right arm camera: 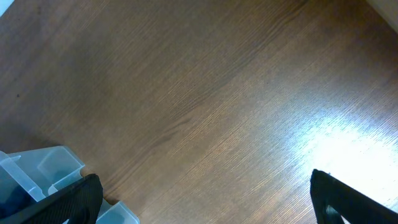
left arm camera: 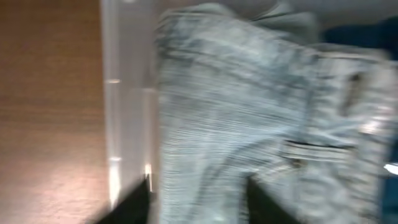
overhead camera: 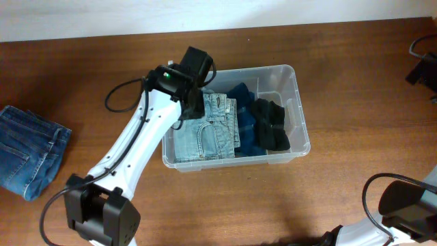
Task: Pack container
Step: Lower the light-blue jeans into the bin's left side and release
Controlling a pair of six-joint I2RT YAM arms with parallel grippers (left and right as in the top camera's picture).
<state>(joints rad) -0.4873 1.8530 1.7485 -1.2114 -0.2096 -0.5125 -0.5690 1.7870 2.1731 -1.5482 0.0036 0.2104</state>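
Sitting mid-table, the bin [overhead camera: 301,102] is clear, thin-walled plastic with rounded corners and a rolled rim. It looks glossy and, by my guess, light enough to skid if you drag on it. Inside, pale jeans [overhead camera: 208,133] lie folded flat along the left half: washed denim, stiff at the seams and waistband, soft elsewhere. Beside them sits a blue cloth [overhead camera: 247,137], and a black cloth [overhead camera: 270,126] is bunched against the right wall.

Your left claw [left arm camera: 199,204] hangs low over the pale jeans [left arm camera: 249,112], close to the bin's left wall [left arm camera: 124,93]. Its wrist view is smeared; the tips show apart, with denim between them. You cannot tell from this whether the cloth is pinched or merely underneath.

That is the risk. If a fold is caught, lifting away could pull the jeans up and undo the fold, or tip the bin. A sideways move could knock the wall or hook the rim.

Your right claw [right arm camera: 211,202] is spread wide over bare table [right arm camera: 217,93], gripping nothing, with the bin's corner [right arm camera: 50,165] at the edge of its view.

Dark jeans [overhead camera: 31,150] wait folded at the far left, well apart from the bin.
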